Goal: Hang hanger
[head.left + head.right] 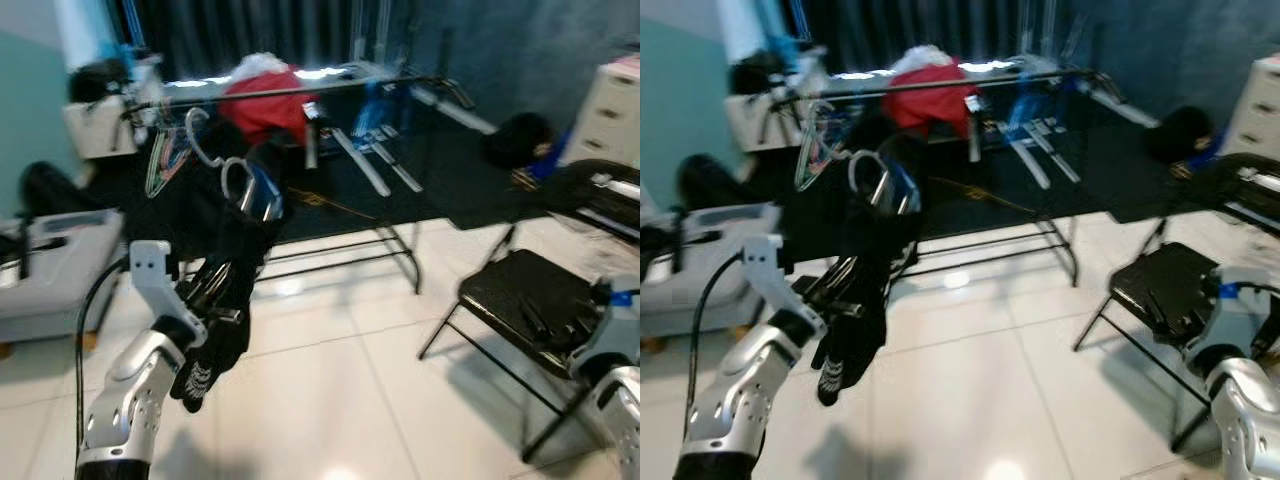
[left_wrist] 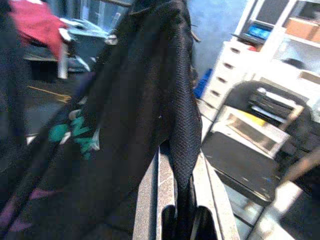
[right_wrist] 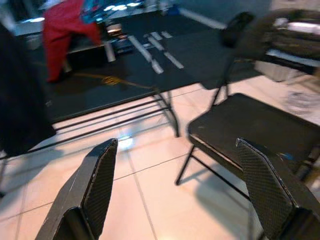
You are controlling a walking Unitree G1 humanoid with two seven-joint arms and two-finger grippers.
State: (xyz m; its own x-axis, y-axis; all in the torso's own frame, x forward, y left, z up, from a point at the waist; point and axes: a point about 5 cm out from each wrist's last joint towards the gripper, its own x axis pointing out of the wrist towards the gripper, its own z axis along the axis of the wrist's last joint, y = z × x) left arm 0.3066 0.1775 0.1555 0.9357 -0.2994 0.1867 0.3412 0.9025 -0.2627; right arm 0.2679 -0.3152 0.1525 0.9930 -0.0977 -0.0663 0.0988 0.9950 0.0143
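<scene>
the right gripper (image 3: 175, 195) sits low at the robot's right, its two fingers spread wide with nothing between them, above pale floor tiles (image 1: 330, 400) and near a black folding chair (image 1: 530, 300). the left gripper (image 1: 205, 300) is raised, clamped on a dark garment (image 1: 230, 270) that hangs from a hanger (image 1: 240, 185). the hanger's hook rises just above the gripper, in front of the clothes rack (image 1: 300, 92), apart from its rail. a red garment (image 1: 262, 105) lies beyond.

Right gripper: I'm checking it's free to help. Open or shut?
Open. The right gripper has its two black fingers spread wide, only floor tiles between them, near the black folding chair.
</scene>
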